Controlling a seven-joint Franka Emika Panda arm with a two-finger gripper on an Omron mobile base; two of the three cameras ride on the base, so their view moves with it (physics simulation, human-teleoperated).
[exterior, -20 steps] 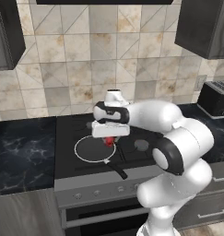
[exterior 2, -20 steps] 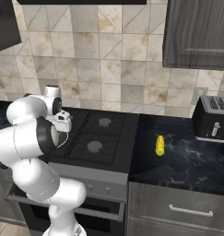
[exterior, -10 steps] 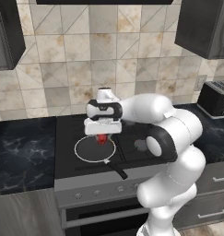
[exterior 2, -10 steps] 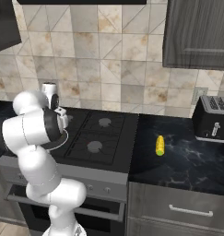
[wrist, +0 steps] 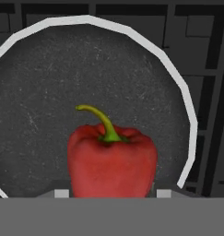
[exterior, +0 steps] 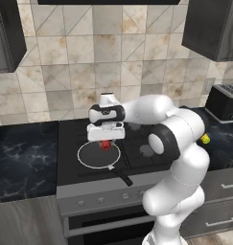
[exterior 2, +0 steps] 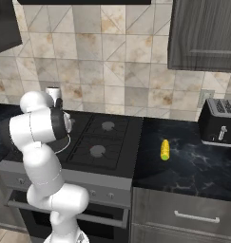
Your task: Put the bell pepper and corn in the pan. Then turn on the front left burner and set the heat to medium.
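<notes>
The bell pepper [exterior: 105, 145], small, red and shiny, hangs just above the pan [exterior: 82, 160], with my gripper [exterior: 105, 139] shut on it. In the hand view the bell pepper [wrist: 112, 161] with its green stem sits between my fingertips [wrist: 61, 193], over the dark floor of the pan [wrist: 85, 20] with its pale rim. The pan rests on the stove's front left, and the front left burner beneath it is hidden. The corn [exterior 2: 165, 149], a yellow cob, lies on the black counter right of the stove; it peeps out beside my arm as the corn [exterior: 204, 139].
The pan's short black handle [exterior: 122, 178] points toward the stove's front edge. Knobs [exterior: 101, 201] line the stove's front panel. Bare grated burners [exterior 2: 107, 126] lie to the right of the pan. A black toaster [exterior 2: 219, 124] stands at the far right by the wall.
My gripper has carried the bell pepper leftward and a little down, from the pan's right side to over its middle. The corn has not moved.
</notes>
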